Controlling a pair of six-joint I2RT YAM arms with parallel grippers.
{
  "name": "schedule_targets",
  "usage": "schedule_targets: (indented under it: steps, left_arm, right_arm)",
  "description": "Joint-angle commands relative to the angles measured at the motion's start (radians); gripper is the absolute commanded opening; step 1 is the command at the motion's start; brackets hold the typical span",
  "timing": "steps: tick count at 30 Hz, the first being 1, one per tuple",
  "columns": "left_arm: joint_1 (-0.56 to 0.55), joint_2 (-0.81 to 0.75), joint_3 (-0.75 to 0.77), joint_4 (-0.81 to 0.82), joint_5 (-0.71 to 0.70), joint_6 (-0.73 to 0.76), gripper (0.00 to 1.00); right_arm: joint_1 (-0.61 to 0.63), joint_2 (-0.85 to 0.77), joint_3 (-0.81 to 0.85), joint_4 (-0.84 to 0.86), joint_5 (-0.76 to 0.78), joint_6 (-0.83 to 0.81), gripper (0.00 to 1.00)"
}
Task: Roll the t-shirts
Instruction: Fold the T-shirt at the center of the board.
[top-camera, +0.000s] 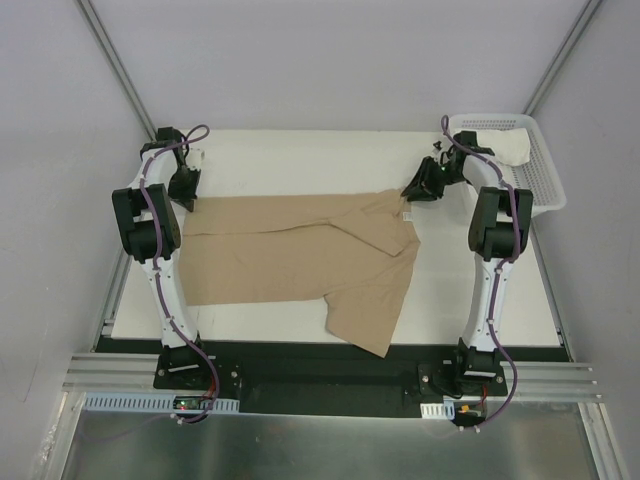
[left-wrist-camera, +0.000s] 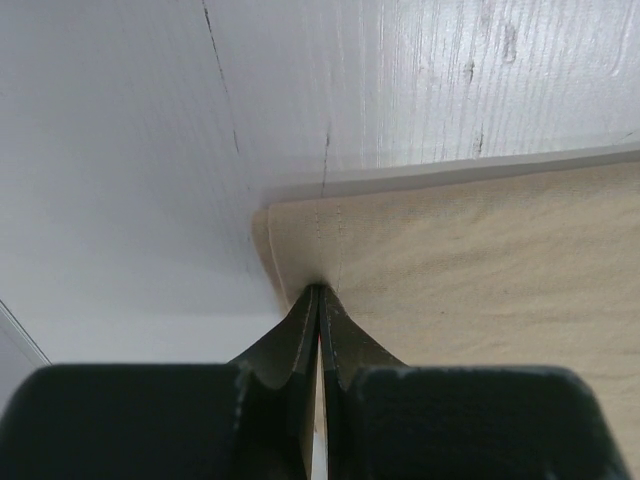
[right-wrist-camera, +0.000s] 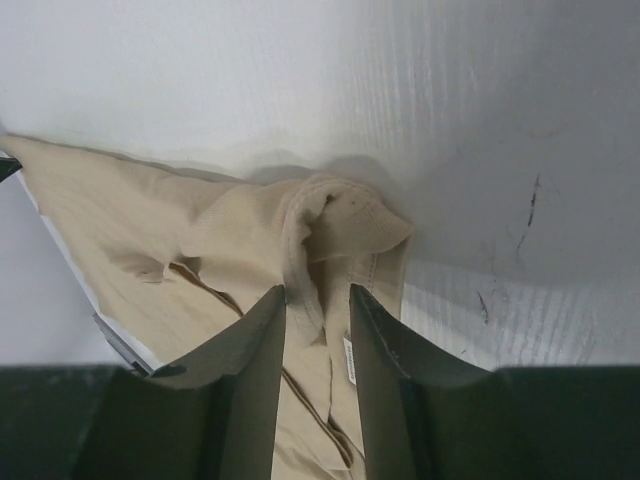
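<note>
A tan t-shirt (top-camera: 300, 250) lies spread across the white table, hem to the left and collar to the far right, with one sleeve hanging toward the front edge. My left gripper (top-camera: 188, 198) is shut on the shirt's far-left hem corner; in the left wrist view the fingertips (left-wrist-camera: 318, 290) meet on the cloth edge (left-wrist-camera: 300, 250). My right gripper (top-camera: 414, 192) stands open over the collar (right-wrist-camera: 320, 215), one finger on each side of the ribbed neck fold, with a small white label (right-wrist-camera: 349, 360) beside it. A white t-shirt (top-camera: 500, 148) lies bundled in the basket.
The white mesh basket (top-camera: 548, 185) stands at the far right corner, just behind the right arm. The table's bare white board (top-camera: 300, 160) extends behind the shirt. Grey walls close in on both sides.
</note>
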Motion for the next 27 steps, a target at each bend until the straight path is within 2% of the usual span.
schedule_targets:
  steps: [1, 5, 8, 13, 22, 27]
  left_arm:
    - [0.011, -0.036, 0.005, -0.021, -0.038, 0.001, 0.0]
    - [0.006, -0.065, 0.014, -0.025, 0.019, -0.002, 0.0]
    - [0.003, -0.067, 0.013, -0.03, 0.035, 0.0, 0.0]
    - [0.003, -0.062, 0.008, -0.036, 0.025, 0.012, 0.0]
    - [0.005, -0.036, 0.051, -0.048, 0.002, 0.017, 0.0]
    - [0.005, -0.029, 0.042, -0.048, -0.009, 0.02, 0.0]
  right_arm:
    - [0.008, -0.1, 0.055, -0.023, 0.03, -0.005, 0.36]
    - [0.027, -0.085, 0.101, -0.02, 0.039, -0.01, 0.42]
    - [0.042, -0.046, 0.155, -0.023, 0.064, -0.01, 0.42]
    - [0.085, 0.0, 0.207, -0.083, 0.235, -0.039, 0.39]
    - [0.111, 0.017, 0.225, -0.144, 0.378, -0.054, 0.38]
    - [0.114, 0.021, 0.239, -0.149, 0.407, -0.065, 0.36]
